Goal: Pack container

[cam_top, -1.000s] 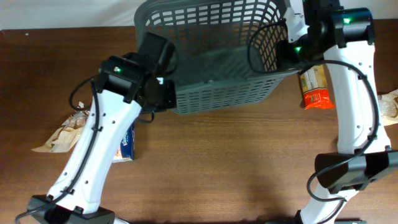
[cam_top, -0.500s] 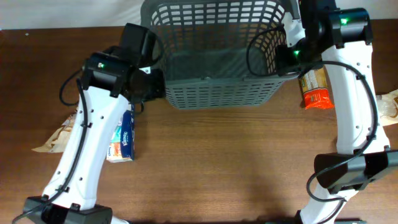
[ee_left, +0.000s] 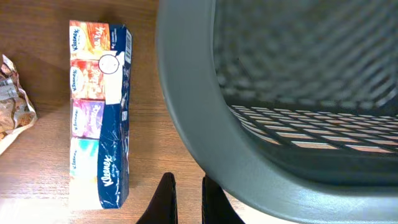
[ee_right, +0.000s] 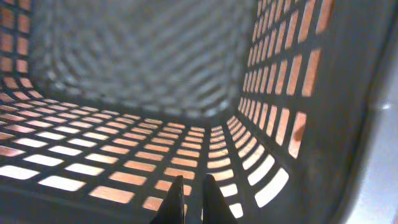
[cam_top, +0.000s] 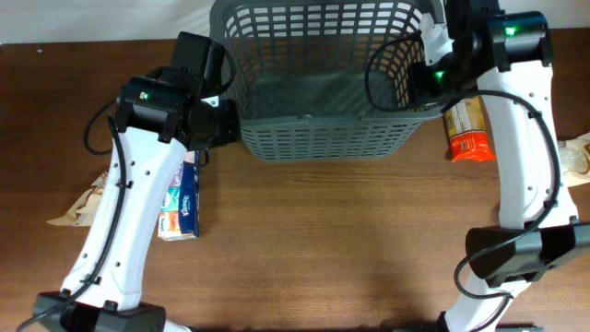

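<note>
The container [cam_top: 313, 118], a dark grey slotted basket, stands at the back middle of the table, and nothing shows on its visible floor. My left gripper [cam_top: 230, 129] is shut just outside its left front corner. In the left wrist view the fingertips [ee_left: 186, 180] hang over bare wood beside the thick rim [ee_left: 205, 124], with nothing between them. My right gripper [cam_top: 419, 92] is at the basket's right side. Seen from the right wrist, it [ee_right: 189, 180] is shut inside the basket, close to the lattice wall [ee_right: 273, 74]. I cannot tell whether it touches the wall.
A multi-pack of Kleenex tissues [cam_top: 181, 198] [ee_left: 99, 112] lies left of the basket, under my left arm. A crumpled brown packet [cam_top: 92, 198] [ee_left: 12, 99] lies further left. An orange snack bag [cam_top: 466, 129] sits right of the basket, and another packet [cam_top: 576, 157] is at the right edge.
The basket has swung from a tilted, skewed pose to level and square with the table edge. My left arm moved left and back, uncovering more of the tissue pack. The right arm barely moved.
</note>
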